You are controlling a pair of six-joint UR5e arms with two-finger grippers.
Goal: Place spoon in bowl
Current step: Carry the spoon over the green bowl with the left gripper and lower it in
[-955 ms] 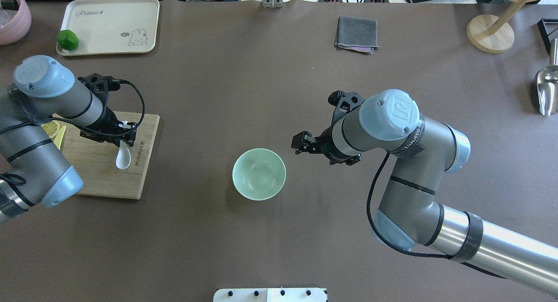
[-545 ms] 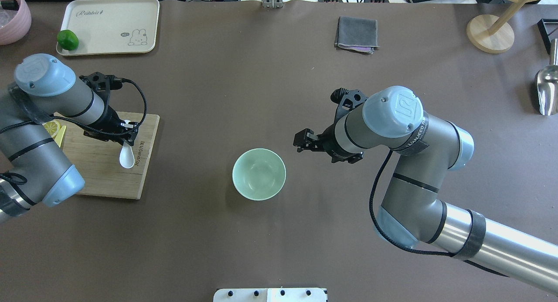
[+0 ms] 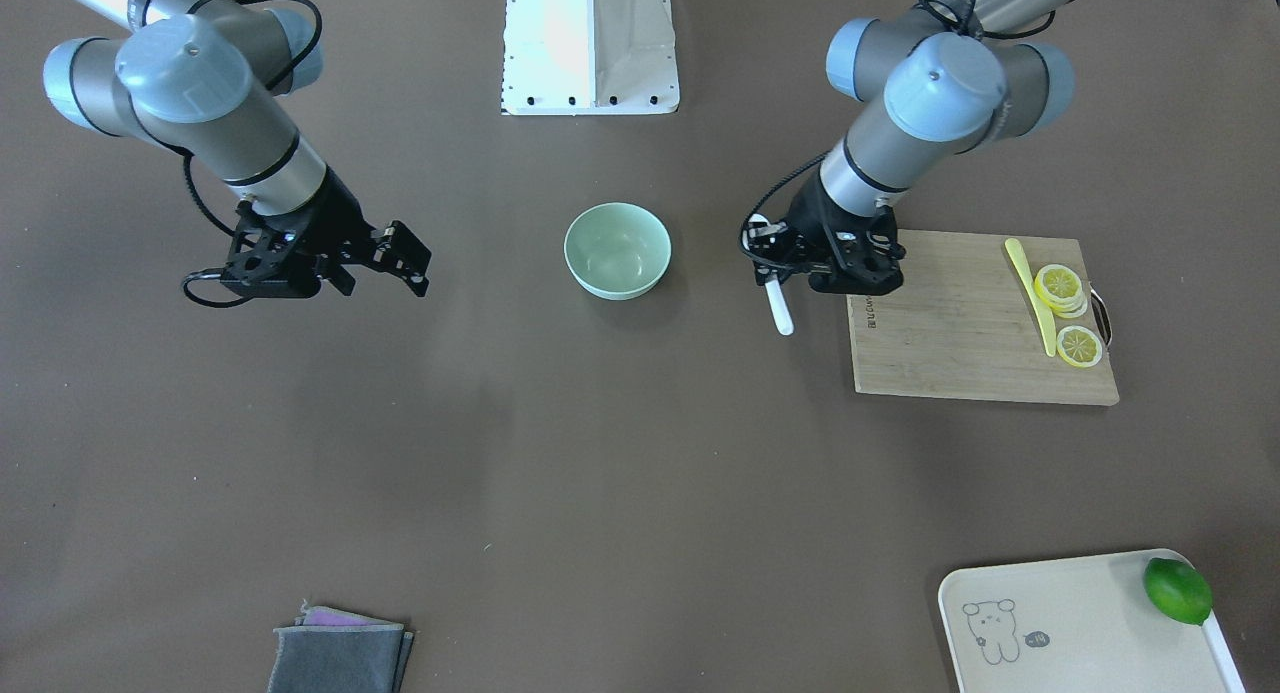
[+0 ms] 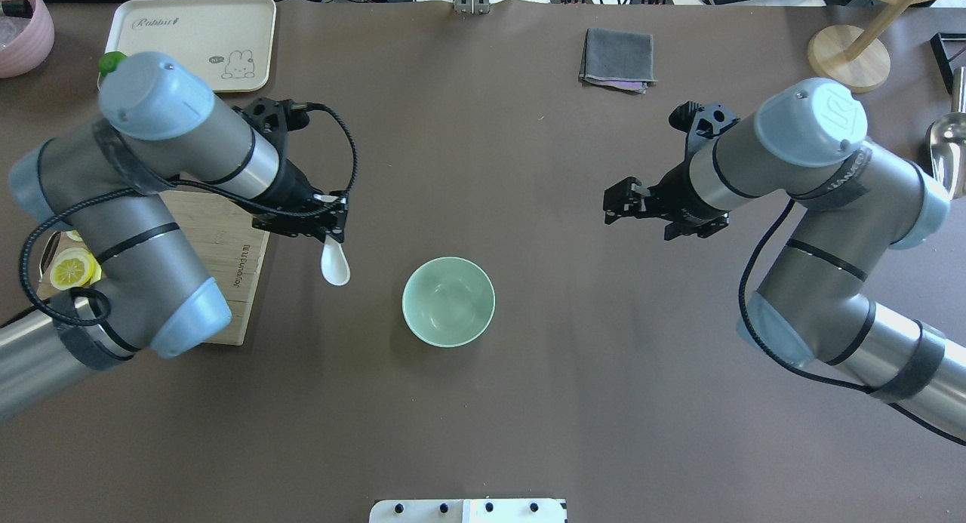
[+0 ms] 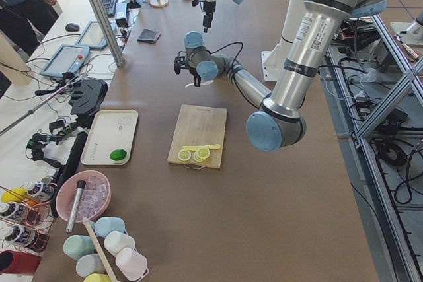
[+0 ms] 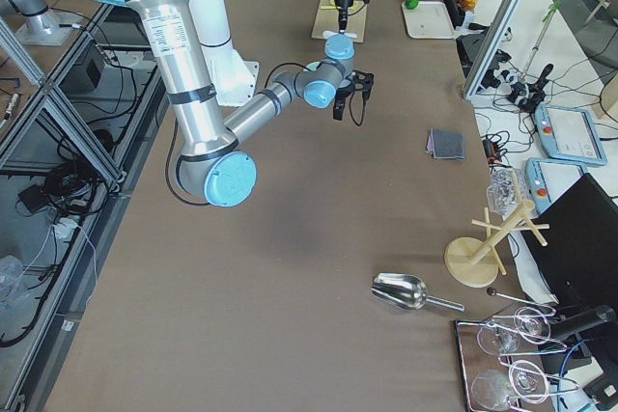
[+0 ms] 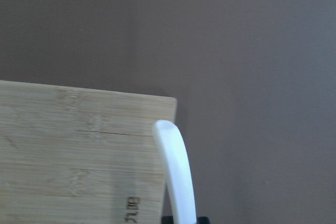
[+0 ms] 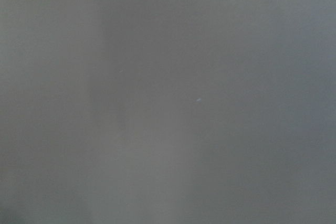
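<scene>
My left gripper [image 4: 329,223] is shut on the handle of the white spoon [image 4: 335,265]. The spoon hangs scoop down above the bare table, just off the cutting board's right edge and left of the mint-green bowl [image 4: 448,302]. In the front view the spoon [image 3: 779,307] hangs from the left gripper [image 3: 772,265], to the right of the bowl [image 3: 617,250]. The left wrist view shows the spoon's handle [image 7: 176,166] over the board's corner. My right gripper [image 4: 620,204] is open and empty, well right of the bowl and beyond it. The bowl is empty.
The bamboo cutting board [image 4: 230,278] carries lemon slices [image 3: 1062,289] and a yellow knife [image 3: 1030,293]. A cream tray [image 4: 189,44] with a lime [image 3: 1177,590] is far left. A grey cloth [image 4: 617,59], wooden stand [image 4: 849,55] and metal scoop [image 4: 947,157] are further off.
My left gripper has carried the spoon off the cutting board and to the right, toward the bowl. My right arm has drawn back to the right, away from the bowl.
</scene>
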